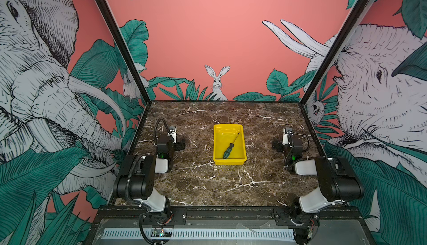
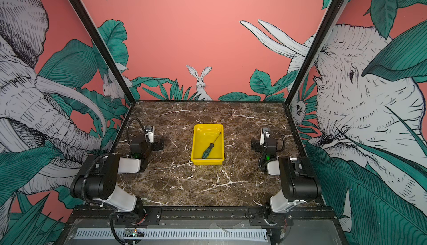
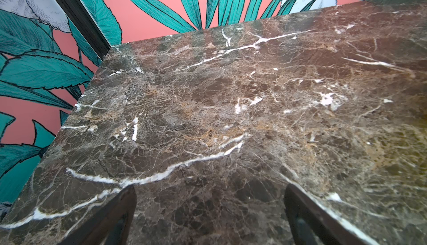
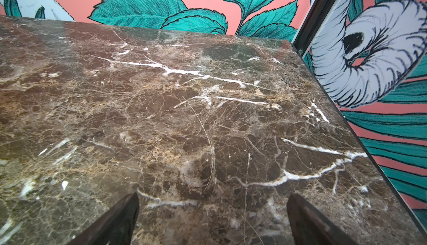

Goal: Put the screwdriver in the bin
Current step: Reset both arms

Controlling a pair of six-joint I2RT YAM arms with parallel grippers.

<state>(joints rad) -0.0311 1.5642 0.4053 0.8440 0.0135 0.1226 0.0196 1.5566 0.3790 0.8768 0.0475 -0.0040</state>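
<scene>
Left arm (image 1: pixel 143 179) and right arm (image 1: pixel 332 179) sit folded flanking the bin (image 1: pixel 230 162).

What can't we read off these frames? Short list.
- screwdriver tip type: too small in both top views.
- Whether its handle touches the near wall of the bin: the wall's own rim hides the contact in both top views.
- Bin and screwdriver: outside both wrist views, which show only the table, walls and gripper fingers.
- left pincer and right pincer: open, fingers cut off by the frame edge in the wrist views.
</scene>
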